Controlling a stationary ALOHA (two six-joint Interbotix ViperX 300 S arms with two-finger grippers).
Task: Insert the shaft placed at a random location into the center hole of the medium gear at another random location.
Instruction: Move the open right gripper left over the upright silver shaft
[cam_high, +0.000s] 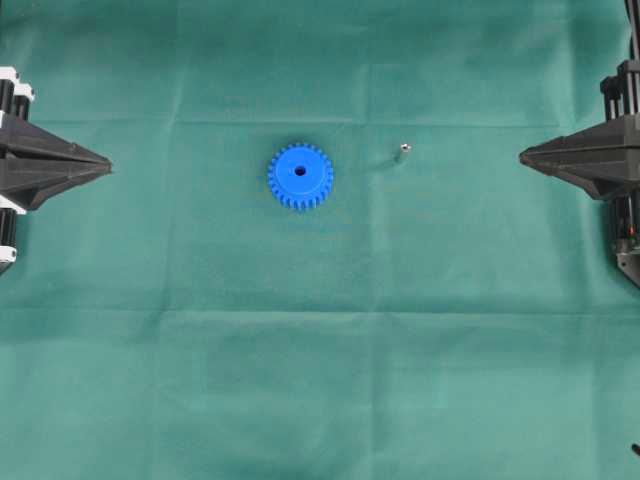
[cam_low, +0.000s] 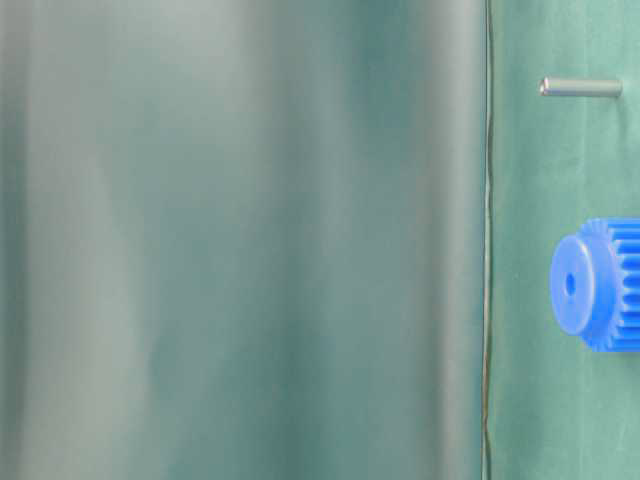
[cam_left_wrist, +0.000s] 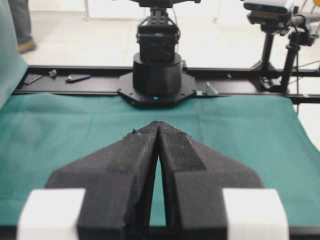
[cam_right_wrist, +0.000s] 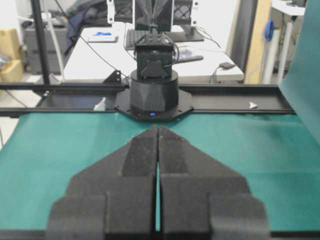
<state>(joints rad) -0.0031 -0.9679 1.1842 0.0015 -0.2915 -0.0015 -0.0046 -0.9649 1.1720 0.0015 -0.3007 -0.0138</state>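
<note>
1. Green cloth (cam_high: 320, 380) covers the whole table, w/ faint fold creases running across it in the overhead view.
2. Medium gear (cam_high: 300, 176), bright blue, lies flat near the table's middle, slightly left of ctr in the overhead view. Teeth all round, raised hub on top.
3. Center hole (cam_high: 300, 171) shows as a small dark dot in the hub; nothing in it.
4. Shaft (cam_high: 404, 152), tiny silver-grey pin, sits on the cloth to the gear's right in the overhead view, a bit further up, apart from the gear and not touching it.
5. Table-level view is turned sideways: shaft (cam_low: 581, 87) reads as a short grey rod standing off the cloth, gear (cam_low: 598, 284) below it w/ hub and hole (cam_low: 570, 284) facing left. Much of that view is blurred grey-green, can't tell what it is.
6. Left pincer (cam_high: 108, 163) is at the left edge of the overhead view, tip pointing inward, well apart from gear. Left wrist view (cam_left_wrist: 159, 125): fingers pressed together at the tip, nothing between them.
7. Right pincer (cam_high: 522, 156) is at the right edge, tip pointing inward, well apart from shaft. Right wrist view (cam_right_wrist: 157, 128): fingers closed against each other, holding nothing.
8. Each wrist view shows the opposite arm's black base (cam_left_wrist: 157, 77) on a rail beyond the cloth; gear and shaft aren't visible in either.
</note>
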